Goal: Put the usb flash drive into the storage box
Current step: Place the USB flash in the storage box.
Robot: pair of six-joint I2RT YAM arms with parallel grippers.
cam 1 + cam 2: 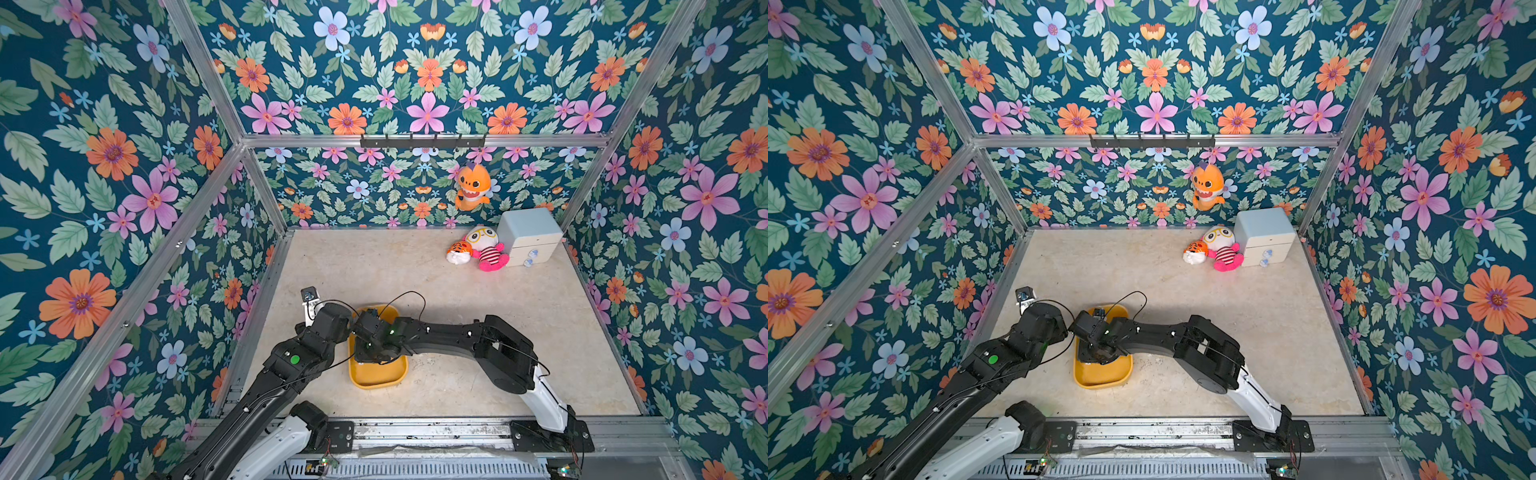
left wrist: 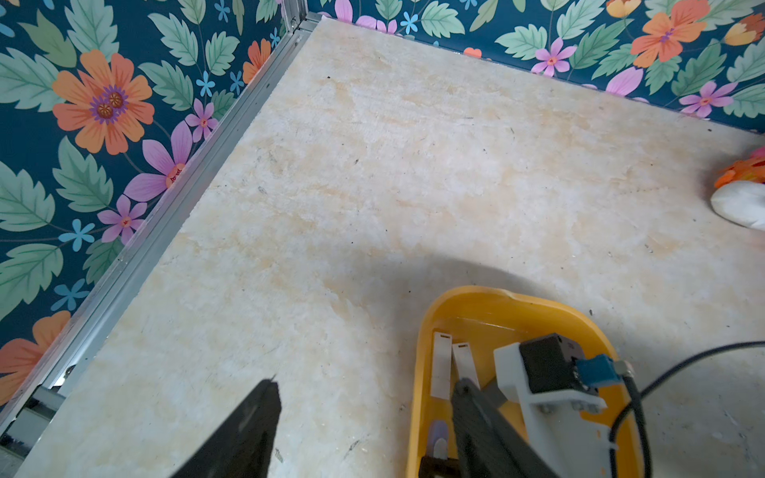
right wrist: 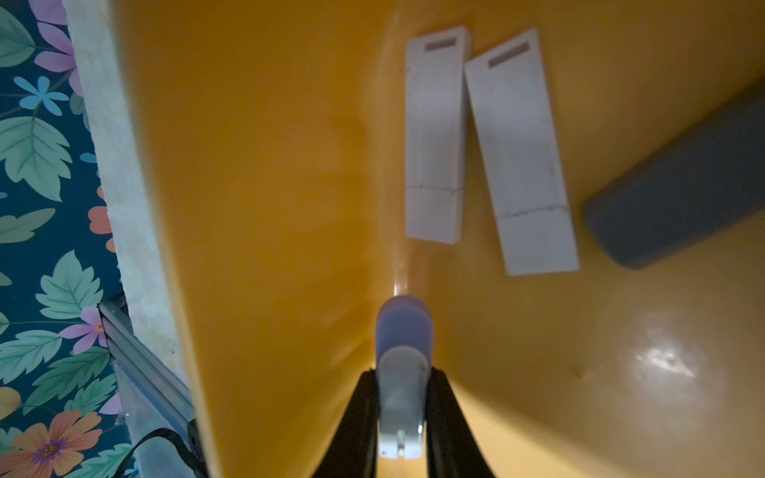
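Placement looks nearly done by my read. On the right wrist cam the right gripper is starting to open around the usb flash drive, which has a lavender body and a silvery swivel cap. It hangs low inside the storage box, right along the side wall. Can't tell if the tip touches the floor of it. Just past it, two white flash drives lie flat on the bottom, side by side, almost touching. My left gripper is spread wide with nothing in it, one finger over the box, the other over bare table. In both top views the box sits lower centre of the frame, partly covered by the right wrist, with the left arm just beside. Way back, right of centre: two plush toys by a pale drawer cabinet.

Next move, I reckon: keep easing the jaws apart, let the drive settle, then lift straight up, because that left arm is close.
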